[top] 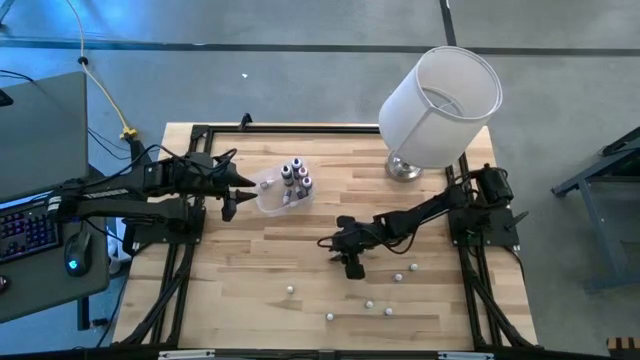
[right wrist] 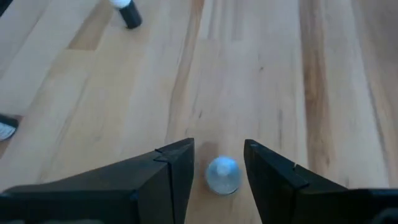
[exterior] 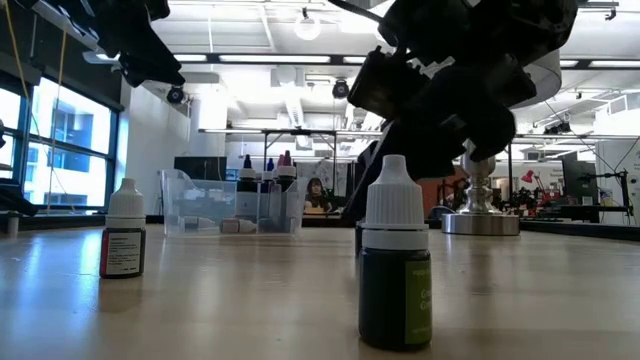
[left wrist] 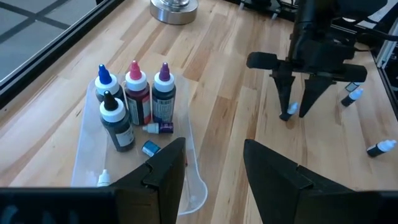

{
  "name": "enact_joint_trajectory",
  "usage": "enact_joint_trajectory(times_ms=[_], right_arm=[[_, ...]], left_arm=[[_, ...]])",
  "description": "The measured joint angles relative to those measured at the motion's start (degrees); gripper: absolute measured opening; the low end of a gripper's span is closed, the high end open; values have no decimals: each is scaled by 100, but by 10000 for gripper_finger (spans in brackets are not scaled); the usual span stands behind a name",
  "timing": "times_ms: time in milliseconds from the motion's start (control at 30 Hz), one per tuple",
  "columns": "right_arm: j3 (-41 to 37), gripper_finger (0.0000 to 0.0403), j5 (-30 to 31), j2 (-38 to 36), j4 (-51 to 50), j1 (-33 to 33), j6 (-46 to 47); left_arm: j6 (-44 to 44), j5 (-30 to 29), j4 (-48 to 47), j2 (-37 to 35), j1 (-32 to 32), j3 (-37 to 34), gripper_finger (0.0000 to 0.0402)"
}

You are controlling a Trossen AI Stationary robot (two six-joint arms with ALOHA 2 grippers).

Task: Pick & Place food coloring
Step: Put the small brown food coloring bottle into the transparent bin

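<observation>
A clear plastic tub (top: pixel 272 192) holds four food coloring bottles (left wrist: pixel 134 99) standing upright with blue, pink, purple and dark tops; smaller bottles (left wrist: pixel 157 128) lie beside them on its floor. Several tiny white-capped bottles (top: pixel 368 302) stand or lie scattered on the near half of the table. My right gripper (right wrist: pixel 219 163) points down at a slant, open, its fingers on either side of one tiny upright bottle (right wrist: pixel 222 174), a small gap on each side. The same gripper (left wrist: pixel 297 102) shows from the side in the left wrist view. My left gripper (left wrist: pixel 214 165) hovers open at the tub's left rim.
A lamp with a big white shade (top: pixel 440 95) stands on a metal base (top: pixel 404 168) at the far right of the table. Near the low camera stand a green-labelled bottle (exterior: pixel 396 270) and a red-labelled one (exterior: pixel 123 243). A keyboard and mouse sit left of the table.
</observation>
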Motion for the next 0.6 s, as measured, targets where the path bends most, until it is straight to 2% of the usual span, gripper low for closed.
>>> enact_joint_trajectory(times_ms=[167, 300, 533, 600], right_arm=[[0, 133, -82, 2, -107, 6, 8], [0, 125, 146, 2, -45, 5, 73], [0, 56, 153, 2, -30, -30, 111], [0, 49, 154, 2, -16, -30, 107]], left_arm=[[0, -2, 2, 0, 0, 1, 163], [0, -2, 2, 0, 0, 0, 163], [0, -2, 2, 0, 0, 0, 163], [0, -2, 4, 0, 0, 0, 163]])
